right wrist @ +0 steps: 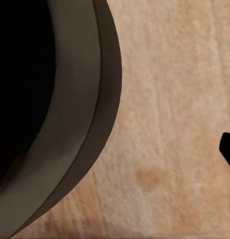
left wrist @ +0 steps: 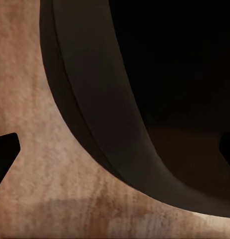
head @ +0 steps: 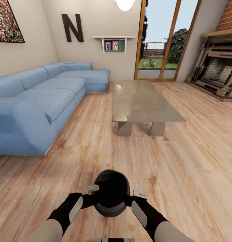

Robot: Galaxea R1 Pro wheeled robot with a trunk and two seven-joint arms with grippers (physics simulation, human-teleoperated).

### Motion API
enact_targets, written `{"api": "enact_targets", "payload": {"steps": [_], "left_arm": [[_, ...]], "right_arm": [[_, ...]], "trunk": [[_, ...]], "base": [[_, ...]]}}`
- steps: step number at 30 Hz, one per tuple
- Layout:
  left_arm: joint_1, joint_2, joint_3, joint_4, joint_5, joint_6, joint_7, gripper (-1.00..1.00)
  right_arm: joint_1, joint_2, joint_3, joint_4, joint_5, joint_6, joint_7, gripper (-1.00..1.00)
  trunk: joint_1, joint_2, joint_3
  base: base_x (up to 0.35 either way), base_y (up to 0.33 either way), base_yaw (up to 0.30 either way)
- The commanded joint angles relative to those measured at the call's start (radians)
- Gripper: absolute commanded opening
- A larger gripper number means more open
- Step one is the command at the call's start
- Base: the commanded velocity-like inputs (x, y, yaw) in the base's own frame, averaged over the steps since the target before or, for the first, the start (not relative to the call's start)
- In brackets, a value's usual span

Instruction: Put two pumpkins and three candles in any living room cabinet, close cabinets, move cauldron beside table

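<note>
Two arms met low in our head view, and between them we held the cauldron [head: 111, 193], a round matte-black pot, above the plank floor [head: 183, 174]. Our left gripper [head: 91, 190] sat against the pot's left side and our right gripper [head: 138, 193] against its right side, the left pale bracket overlapping the pot's edge and the right one a little off it. Whether either pair of fingers was spread or pinched on the rim we could not tell from above. Through the left wrist camera we saw the cauldron's [left wrist: 144, 99] thick curved rim and black hollow close up, with one dark fingertip [left wrist: 5, 152] at one border of the picture and another at the opposite border, well apart, the rim running between them; so those fingers stood spread around the rim rather than pressed together. Through the right wrist camera the cauldron's [right wrist: 60, 119] rim curved past bare wood, and only one dark fingertip [right wrist: 228, 149] showed at the border, so the state of that pincer stayed unclear to us.

Farther ahead stood the table [head: 142, 101], long and low with a glossy grey top, its near short edge facing us and well apart from the pot. A blue corner sofa [head: 42, 97] ran along the left wall. Beyond the table's far edge were wood-framed glass doors [head: 166, 40], and a fireplace [head: 218, 74] stood at the right.
</note>
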Motion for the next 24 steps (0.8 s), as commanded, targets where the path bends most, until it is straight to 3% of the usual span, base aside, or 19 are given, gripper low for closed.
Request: {"api": "enact_targets", "payload": {"steps": [1, 10, 17, 24], "left_arm": [[0.0, 0.0, 0.0, 0.0, 0.0, 0.0, 0.0, 1.0], [0.0, 0.0, 0.0, 0.0, 0.0, 0.001, 0.0, 1.0], [0.0, 0.0, 0.0, 0.0, 0.0, 0.002, 0.0, 1.0], [0.0, 0.001, 0.001, 0.0, 0.0, 0.002, 0.0, 1.0]], "right_arm": [[0.0, 0.0, 0.0, 0.001, -0.001, 0.001, -0.001, 1.0], [0.0, 0.0, 0.005, 0.001, 0.002, -0.019, 0.006, 1.0], [0.0, 0.0, 0.006, 0.001, 0.003, -0.028, 0.151, 1.0], [0.0, 0.0, 0.0, 0.002, 0.001, -0.03, 0.173, 1.0]], "trunk": [[0.0, 0.0, 0.0], [0.0, 0.0, 0.0], [0.0, 0.0, 0.0], [0.001, 0.0, -0.004]], "base": [[0.0, 0.0, 0.0], [0.0, 0.0, 0.0], [0.0, 0.0, 0.0], [0.0, 0.0, 0.0]]}}
